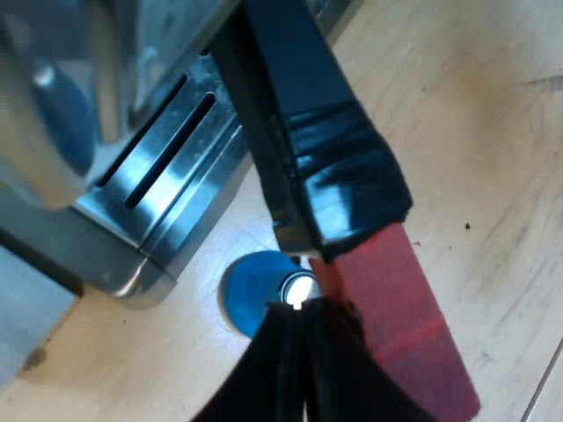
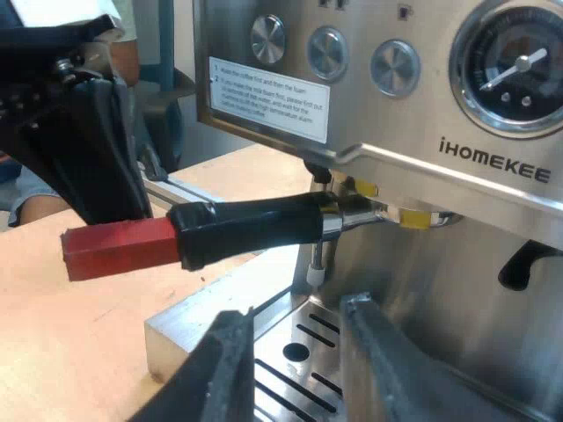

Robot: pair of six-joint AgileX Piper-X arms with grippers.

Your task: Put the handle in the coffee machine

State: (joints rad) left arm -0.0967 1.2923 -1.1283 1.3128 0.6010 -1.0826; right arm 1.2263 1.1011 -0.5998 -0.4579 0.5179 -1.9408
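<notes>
The metal holder (image 2: 352,215) sits in the espresso machine's (image 2: 493,167) front, under the group head. Its black handle (image 2: 251,230) sticks out level and ends in red (image 2: 119,248). My left gripper (image 2: 106,167) is at that red end. From the left wrist the black handle (image 1: 308,132) and red end (image 1: 400,316) run close by, and my left gripper (image 1: 297,352) looks shut, its fingers pressed together against the side of the red end. My right gripper (image 2: 295,356) hangs open over the drip tray (image 2: 176,338), below the handle, holding nothing.
A blue tamper (image 1: 246,294) stands on the wooden table (image 1: 475,132) beside the corner of the slotted drip tray (image 1: 167,167). The machine's front carries round buttons (image 2: 327,51) and a pressure gauge (image 2: 515,66). A person (image 2: 22,198) is beyond the left arm.
</notes>
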